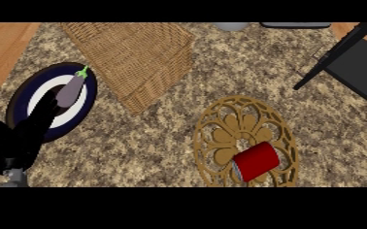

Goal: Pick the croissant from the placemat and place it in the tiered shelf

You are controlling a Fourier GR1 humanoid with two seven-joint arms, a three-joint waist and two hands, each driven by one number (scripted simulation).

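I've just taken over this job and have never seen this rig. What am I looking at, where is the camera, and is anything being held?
This single view comes from the robot's head and looks steeply down at a speckled stone counter. The black shape at the lower left is the left robot hand. Its fingers are straight and it holds nothing. The right robot hand is out of view.

Beside that hand is a dark blue plate with a white centre, and a purple eggplant lies on it. A woven wicker mat lies at top centre with nothing on it. A round gold openwork mat at the lower right carries a red cylinder lying on its side. The black frame at the right edge looks like the shelf. No croissant is visible.
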